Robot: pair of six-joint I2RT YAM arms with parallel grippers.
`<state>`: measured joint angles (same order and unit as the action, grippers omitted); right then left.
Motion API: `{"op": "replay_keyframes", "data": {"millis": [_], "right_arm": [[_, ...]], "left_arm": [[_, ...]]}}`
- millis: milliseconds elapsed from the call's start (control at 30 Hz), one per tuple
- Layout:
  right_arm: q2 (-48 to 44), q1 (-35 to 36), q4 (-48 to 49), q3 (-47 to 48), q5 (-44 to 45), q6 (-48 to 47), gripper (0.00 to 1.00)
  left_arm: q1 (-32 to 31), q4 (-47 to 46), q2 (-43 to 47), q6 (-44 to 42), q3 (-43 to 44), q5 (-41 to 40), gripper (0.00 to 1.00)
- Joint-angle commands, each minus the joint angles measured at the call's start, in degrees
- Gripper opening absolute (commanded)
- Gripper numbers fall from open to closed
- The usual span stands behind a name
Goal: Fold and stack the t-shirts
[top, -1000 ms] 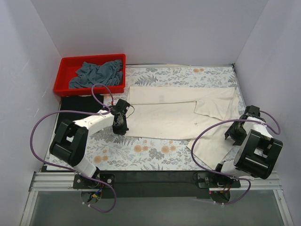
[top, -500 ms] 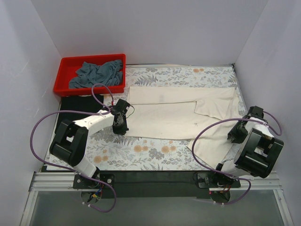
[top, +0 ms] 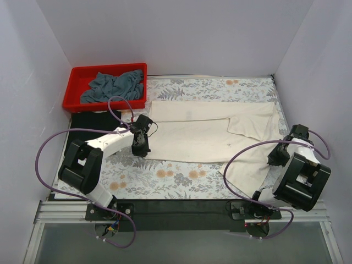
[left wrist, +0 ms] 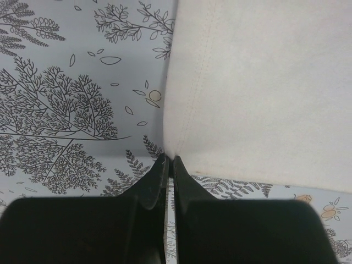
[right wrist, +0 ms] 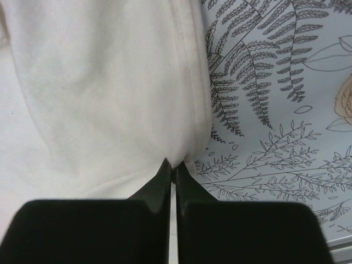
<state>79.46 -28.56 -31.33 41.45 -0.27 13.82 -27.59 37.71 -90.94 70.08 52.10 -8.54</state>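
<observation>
A large cream-white t-shirt (top: pixel 209 132) lies partly folded across the floral tablecloth. My left gripper (top: pixel 141 149) is shut on its near-left corner (left wrist: pixel 181 143), low over the cloth. My right gripper (top: pixel 275 158) is shut on the shirt's right hem (right wrist: pixel 190 126), near the table's right edge. A black t-shirt (top: pixel 91 122) lies flat at the left, beside the left arm. A slate grey-blue t-shirt (top: pixel 113 85) is crumpled in the red bin (top: pixel 77 74).
The red bin stands at the back left corner. White walls close in the table on three sides. Purple cables (top: pixel 49 143) loop from both arms. The floral tablecloth (top: pixel 165 176) shows along the front.
My right gripper has shut and moved slightly right onto the shirt's right hem. The left gripper has stayed at the shirt's left corner.
</observation>
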Motion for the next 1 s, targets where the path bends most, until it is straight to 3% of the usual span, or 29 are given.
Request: {"op": "replay_keyframes", "data": {"millis": [0,367,667,967], "right_arm": [[-3.61,-0.36,-4.17,2.31,2.11,1.12,0.01],[-1.25,-0.36,-9.45,11.8,0.72,-0.46,0.01],[8.42,0.17,-11.12,23.92,-5.96,-1.08,0.01],[13.61,2.45,-10.77,32.72,-3.6,-1.26,0.01]], "left_arm": [[0.17,2.62,1.37,-1.53,3.18,-2.89,0.0],[5.0,4.21,2.26,-4.16,7.67,-3.24,0.0],[8.08,3.16,-1.78,-5.84,13.81,-2.54,0.0],[8.35,0.17,-8.55,-6.45,21.73,-2.1,0.0]]}}
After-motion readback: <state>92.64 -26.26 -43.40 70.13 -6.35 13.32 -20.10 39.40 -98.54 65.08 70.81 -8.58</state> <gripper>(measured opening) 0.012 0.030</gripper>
